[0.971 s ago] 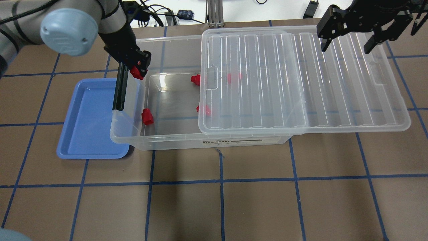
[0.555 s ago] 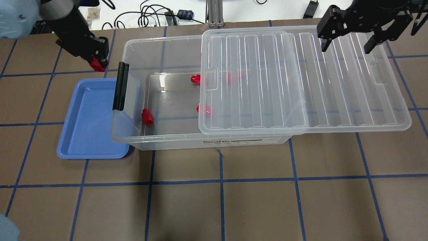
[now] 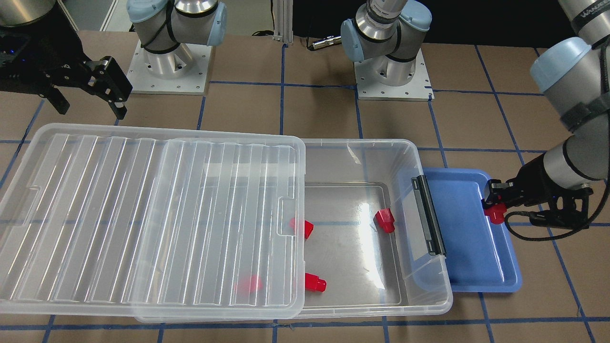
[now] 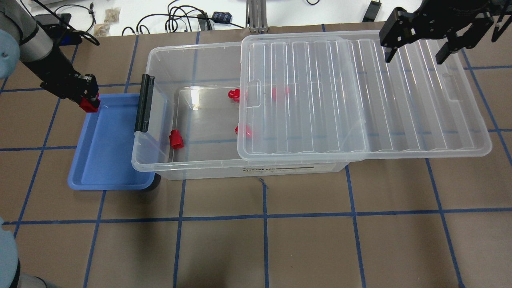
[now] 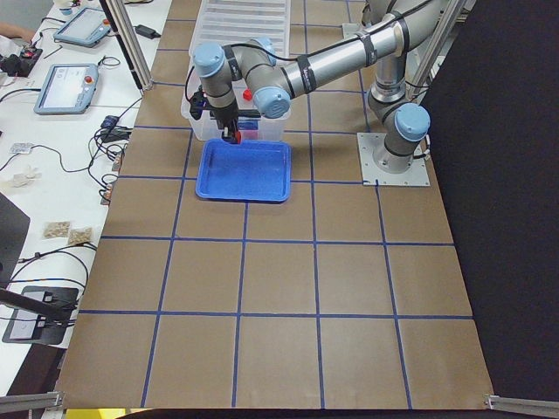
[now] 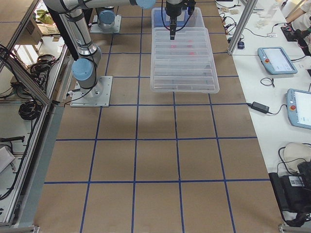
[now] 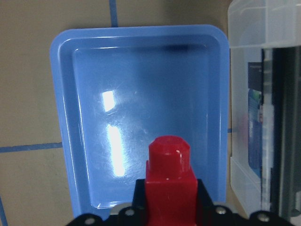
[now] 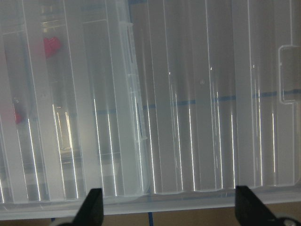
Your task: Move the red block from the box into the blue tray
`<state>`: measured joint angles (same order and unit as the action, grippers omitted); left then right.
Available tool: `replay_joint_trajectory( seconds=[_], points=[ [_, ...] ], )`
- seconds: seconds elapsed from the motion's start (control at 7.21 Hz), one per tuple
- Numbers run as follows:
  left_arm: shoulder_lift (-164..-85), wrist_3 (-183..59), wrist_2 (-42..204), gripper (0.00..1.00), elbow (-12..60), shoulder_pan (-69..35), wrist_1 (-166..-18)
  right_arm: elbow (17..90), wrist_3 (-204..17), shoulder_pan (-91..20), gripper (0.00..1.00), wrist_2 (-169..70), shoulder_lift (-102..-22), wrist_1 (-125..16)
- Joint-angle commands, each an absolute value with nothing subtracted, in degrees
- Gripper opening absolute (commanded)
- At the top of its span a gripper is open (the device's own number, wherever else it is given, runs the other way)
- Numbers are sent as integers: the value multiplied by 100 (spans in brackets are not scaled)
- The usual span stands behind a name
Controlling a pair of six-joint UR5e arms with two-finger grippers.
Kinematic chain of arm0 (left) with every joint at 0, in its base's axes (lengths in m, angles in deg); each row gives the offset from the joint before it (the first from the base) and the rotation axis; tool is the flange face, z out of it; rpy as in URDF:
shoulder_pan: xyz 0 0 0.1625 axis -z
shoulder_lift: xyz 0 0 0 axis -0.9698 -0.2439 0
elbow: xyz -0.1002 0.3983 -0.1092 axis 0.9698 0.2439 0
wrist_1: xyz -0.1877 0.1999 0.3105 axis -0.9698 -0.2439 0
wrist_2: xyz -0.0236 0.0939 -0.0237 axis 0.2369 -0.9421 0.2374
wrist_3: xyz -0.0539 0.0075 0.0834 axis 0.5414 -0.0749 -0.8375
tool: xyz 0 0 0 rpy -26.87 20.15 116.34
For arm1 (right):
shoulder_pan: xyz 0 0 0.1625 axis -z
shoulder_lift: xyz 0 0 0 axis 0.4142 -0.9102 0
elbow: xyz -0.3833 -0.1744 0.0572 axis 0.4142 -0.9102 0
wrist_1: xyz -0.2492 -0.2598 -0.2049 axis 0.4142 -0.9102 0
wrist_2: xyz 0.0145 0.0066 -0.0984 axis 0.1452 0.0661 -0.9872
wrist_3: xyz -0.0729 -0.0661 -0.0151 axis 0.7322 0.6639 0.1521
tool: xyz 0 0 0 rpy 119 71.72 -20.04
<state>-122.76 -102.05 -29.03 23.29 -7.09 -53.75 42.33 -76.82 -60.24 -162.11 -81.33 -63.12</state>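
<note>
Count — red block [image 4: 176, 139] five, blue tray [image 4: 105, 160] one, box [image 4: 192, 45] one, lid [image 4: 360, 100] one.

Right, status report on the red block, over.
Left gripper shut on red block, above blue tray's edge. Right gripper open over lid. Nothing between block and tray.

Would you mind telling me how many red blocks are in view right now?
5. One block in the left jaws over the tray edge; three in the box open end; one blurred beneath the lid. Others may hide there.
</note>
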Motion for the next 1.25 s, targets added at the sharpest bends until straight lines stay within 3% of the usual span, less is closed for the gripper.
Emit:
replay_joint_trajectory(
  seconds=[0.0, 0.83, 1.11],
  points=[
    [-12492, -10338, -2922, 0, 2988, -733, -4351, 4189, -7606, -5956, 100, -16239, -8069, -6328],
    [-13090, -10708, -3035, 0, 3043, -951, -4075, 4206, -4326, -3850, 100, -16626, -7533, -7108],
    [-13187, -10700, -3019, 0, 3078, -1076, -4075, 4224, -4099, -3452, 99, -16599, -6938, -7511]
  ],
)
